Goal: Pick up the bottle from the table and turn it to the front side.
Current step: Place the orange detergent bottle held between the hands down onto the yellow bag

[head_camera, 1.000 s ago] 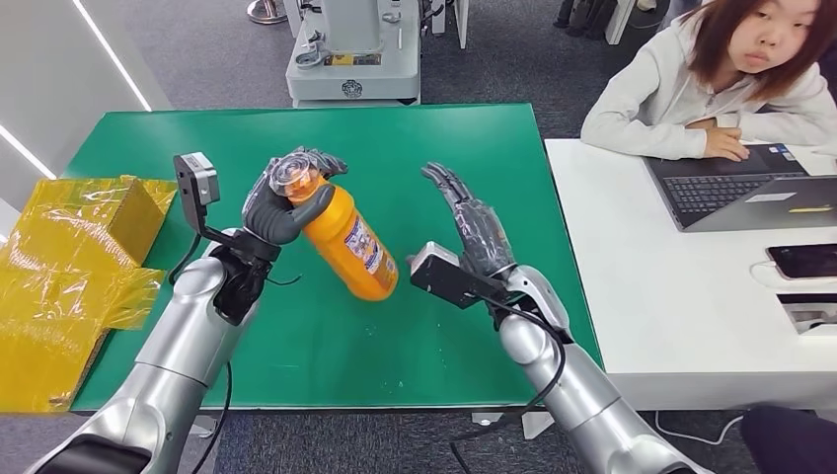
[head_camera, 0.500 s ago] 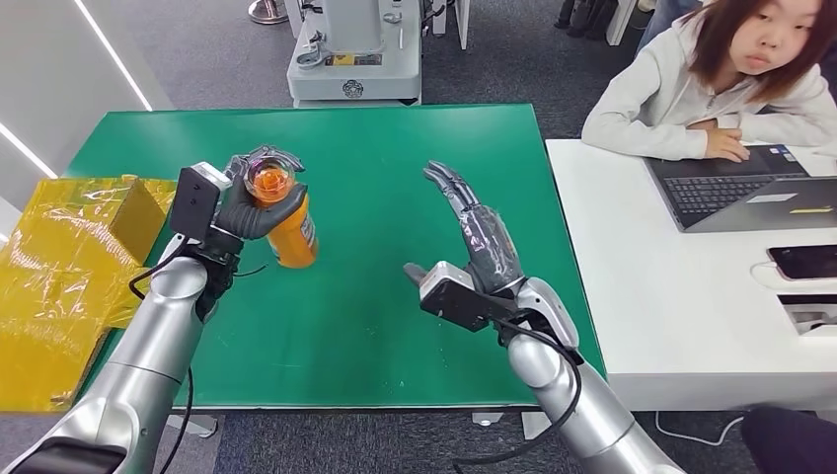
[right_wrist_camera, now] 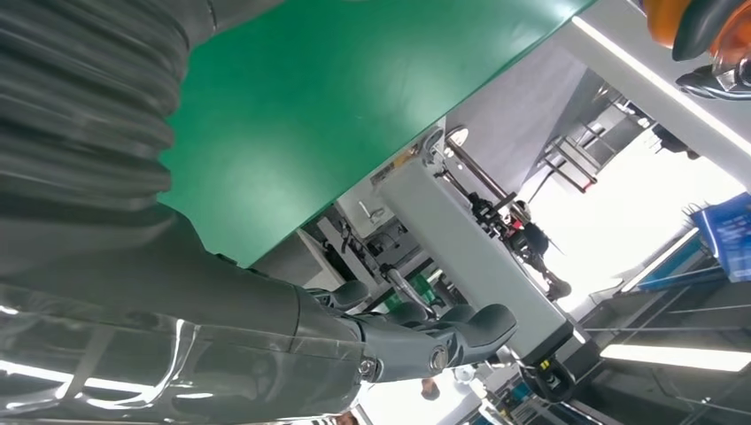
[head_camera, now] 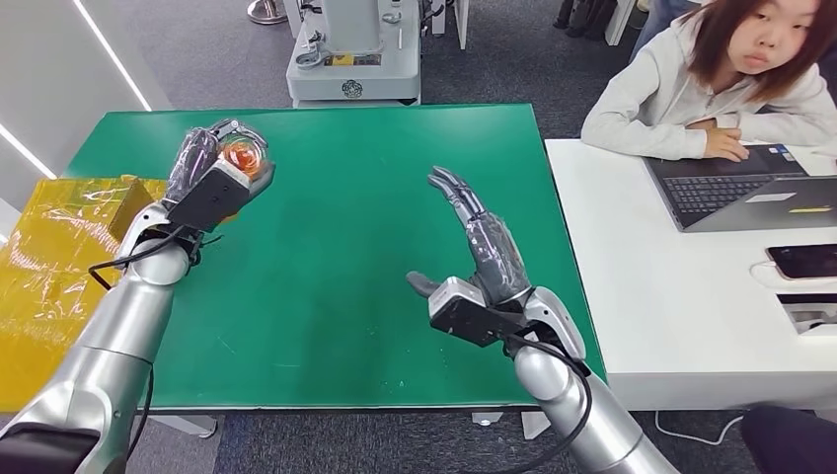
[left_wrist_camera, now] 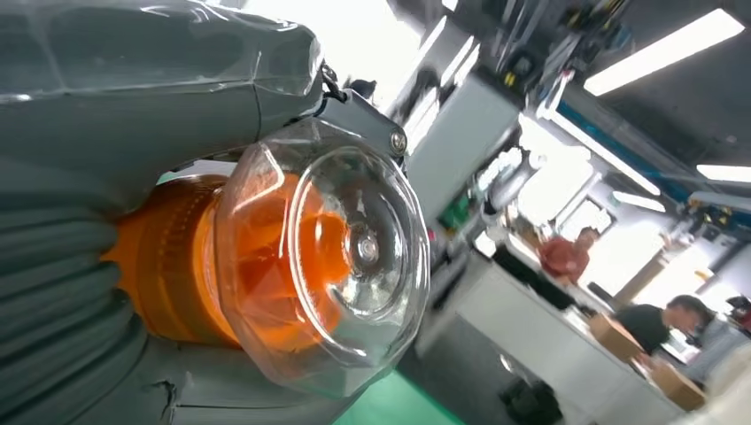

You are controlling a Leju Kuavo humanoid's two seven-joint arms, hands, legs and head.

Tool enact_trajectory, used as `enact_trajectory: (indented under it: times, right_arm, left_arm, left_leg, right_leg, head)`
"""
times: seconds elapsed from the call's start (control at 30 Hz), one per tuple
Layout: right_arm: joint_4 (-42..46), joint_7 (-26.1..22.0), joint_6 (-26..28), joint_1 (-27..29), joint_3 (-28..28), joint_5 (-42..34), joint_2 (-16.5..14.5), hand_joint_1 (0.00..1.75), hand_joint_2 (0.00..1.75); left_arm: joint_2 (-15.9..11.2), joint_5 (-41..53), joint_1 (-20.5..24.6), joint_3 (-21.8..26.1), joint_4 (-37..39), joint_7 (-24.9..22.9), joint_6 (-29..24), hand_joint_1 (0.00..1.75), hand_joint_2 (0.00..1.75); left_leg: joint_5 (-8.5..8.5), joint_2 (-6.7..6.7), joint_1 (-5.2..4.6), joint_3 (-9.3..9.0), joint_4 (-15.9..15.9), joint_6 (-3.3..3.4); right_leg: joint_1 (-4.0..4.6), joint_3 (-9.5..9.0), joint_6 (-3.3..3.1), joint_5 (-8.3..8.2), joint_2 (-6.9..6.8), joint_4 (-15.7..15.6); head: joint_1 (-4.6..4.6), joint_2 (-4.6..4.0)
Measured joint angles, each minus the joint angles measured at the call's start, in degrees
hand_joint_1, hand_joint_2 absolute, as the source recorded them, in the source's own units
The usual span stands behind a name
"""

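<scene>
My left hand (head_camera: 202, 163) grips the orange bottle (head_camera: 243, 156) above the far left part of the green table (head_camera: 336, 276). Its clear cap points up toward the camera, and the hand and wrist camera hide most of the body. In the left wrist view the clear faceted cap (left_wrist_camera: 332, 266) and orange neck sit between my left hand's (left_wrist_camera: 133, 115) fingers. My right hand (head_camera: 481, 237) hovers over the table's right half, open, fingers stretched forward, holding nothing. The right wrist view shows that hand's (right_wrist_camera: 266, 354) fingers spread over the table (right_wrist_camera: 310, 106).
Yellow wrapped packages (head_camera: 59, 267) lie on the table's left end. A white desk (head_camera: 691, 326) on the right carries a laptop (head_camera: 750, 193) and a phone (head_camera: 804, 260), with a person (head_camera: 730, 79) seated behind it. A grey machine (head_camera: 350, 49) stands beyond the table.
My left hand swung the bottle from a tilted pose at the table's middle toward the far left, turning the cap up at the camera. The right hand drew back slightly, staying open.
</scene>
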State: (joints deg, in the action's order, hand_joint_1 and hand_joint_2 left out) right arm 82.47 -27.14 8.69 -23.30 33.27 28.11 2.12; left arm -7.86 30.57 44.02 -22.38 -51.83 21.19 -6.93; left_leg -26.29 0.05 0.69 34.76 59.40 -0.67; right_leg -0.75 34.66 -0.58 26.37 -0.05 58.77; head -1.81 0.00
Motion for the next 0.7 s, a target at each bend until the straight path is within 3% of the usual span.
enact_trajectory:
  times: [0.1, 0.2, 0.27, 0.53, 0.7]
  right_arm:
    - [0.42, -0.50, 0.22, 0.47, 0.04, -0.27, 0.41, 0.00, 1.75]
    - [0.73, -1.03, 0.19, 0.95, 0.05, -0.10, 0.57, 0.00, 1.75]
    - [0.79, -1.13, 0.15, 1.06, 0.07, 0.07, 0.57, 0.00, 1.75]
    - [2.92, -0.50, 0.24, 2.61, 0.01, 0.87, 0.59, 0.00, 1.75]
    - [4.01, -0.33, 0.25, 4.06, -0.38, 0.98, 0.63, 0.00, 1.75]
  left_arm:
    - [-1.11, 11.05, 0.86, -1.02, 0.34, -2.06, -7.63, 1.75, 1.75]
    - [-3.00, 28.22, 2.44, -3.58, 1.08, -7.68, -16.55, 1.75, 1.75]
    - [-4.17, 37.41, 3.17, -5.08, 1.68, -11.01, -19.72, 1.75, 1.75]
    - [-5.39, 53.69, 5.29, -6.42, 5.98, -16.94, -21.50, 1.75, 1.75]
    - [-5.59, 58.32, 7.05, -6.56, 10.39, -19.70, -20.69, 1.75, 1.75]
  left_leg:
    - [0.00, 0.01, 0.00, 0.00, 0.01, 0.00]
    - [0.00, 0.01, 0.00, 0.00, 0.00, 0.00]
    - [0.00, 0.01, 0.00, -0.01, 0.00, 0.00]
    - [0.00, 0.01, 0.00, 0.00, 0.00, 0.00]
    - [0.00, 0.01, 0.00, 0.00, 0.00, 0.00]
  right_leg:
    - [0.00, 0.01, 0.00, 0.00, 0.02, 0.00]
    - [0.00, 0.00, 0.00, 0.00, 0.02, 0.00]
    - [0.00, 0.00, 0.00, 0.00, 0.02, 0.00]
    - [0.00, 0.01, 0.00, 0.00, 0.01, 0.00]
    - [0.00, 0.01, 0.00, 0.00, 0.02, 0.00]
  head:
    - [0.00, 0.00]
    - [-0.01, 0.00]
    - [-0.01, 0.00]
    - [-0.01, 0.00]
    - [0.00, 0.00]
